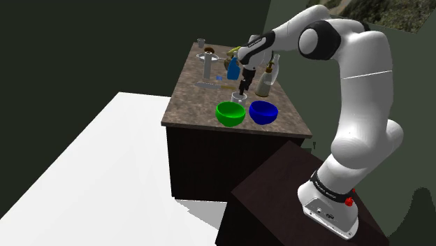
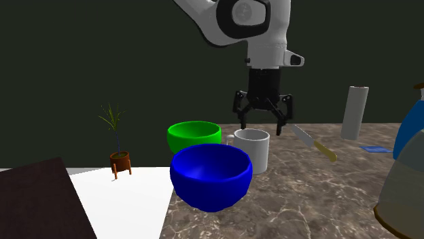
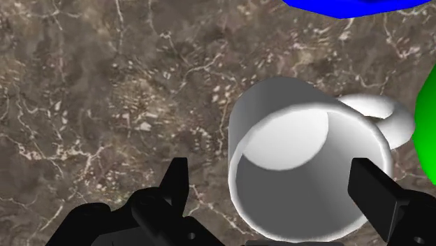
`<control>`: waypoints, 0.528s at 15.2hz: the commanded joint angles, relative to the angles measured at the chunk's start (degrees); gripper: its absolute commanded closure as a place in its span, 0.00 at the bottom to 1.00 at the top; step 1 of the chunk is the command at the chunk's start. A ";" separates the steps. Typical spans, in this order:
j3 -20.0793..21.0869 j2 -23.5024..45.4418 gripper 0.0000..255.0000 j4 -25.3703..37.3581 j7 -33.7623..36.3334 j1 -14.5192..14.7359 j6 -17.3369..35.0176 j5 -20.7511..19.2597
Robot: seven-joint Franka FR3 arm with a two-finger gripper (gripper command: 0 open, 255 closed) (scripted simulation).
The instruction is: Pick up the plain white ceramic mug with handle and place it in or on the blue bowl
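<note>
Claw state: gripper (image 2: 261, 126) released, fingers spread wide, nothing grasped.
Claw position: centre of the second exterior view, pointing straight down from the white arm (image 2: 253, 20); fingertips at about rim height of the mug, one over its open mouth, the other outside it.
Mug location: white mug (image 2: 253, 151) upright on the counter (image 2: 306, 197), centre of the second exterior view, directly below the claw; handle turned toward that view's left, facing the green bowl.
Wrist view detail: open mouth of the mug partly between the two black fingers (image 3: 178, 183); one finger clear of the wall, the other overlapping the rim near the handle, contact not determinable.
Blue bowl: blue bowl (image 2: 210, 176) upright, lower centre of the second exterior view, just in front of the mug and near it; nothing visible inside.
Green bowl: green bowl (image 2: 193, 134) left of centre in the same view, just beside the blue bowl and the mug handle.
Counter surface: brown marbled top on a dark cabinet.
Other items: knife (image 2: 316, 144) lying flat right of the mug; white cylinder (image 2: 355, 112) upright at upper right; potted plant (image 2: 119, 159) at left, on the white floor (image 2: 129, 190).
</note>
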 commanded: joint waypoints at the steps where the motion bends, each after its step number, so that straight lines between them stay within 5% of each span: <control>1: 0.33 4.22 0.00 5.53 -0.95 -1.23 -1.02 0.59; 8: 0.83 7.42 0.00 5.17 -1.29 -1.49 2.52 1.19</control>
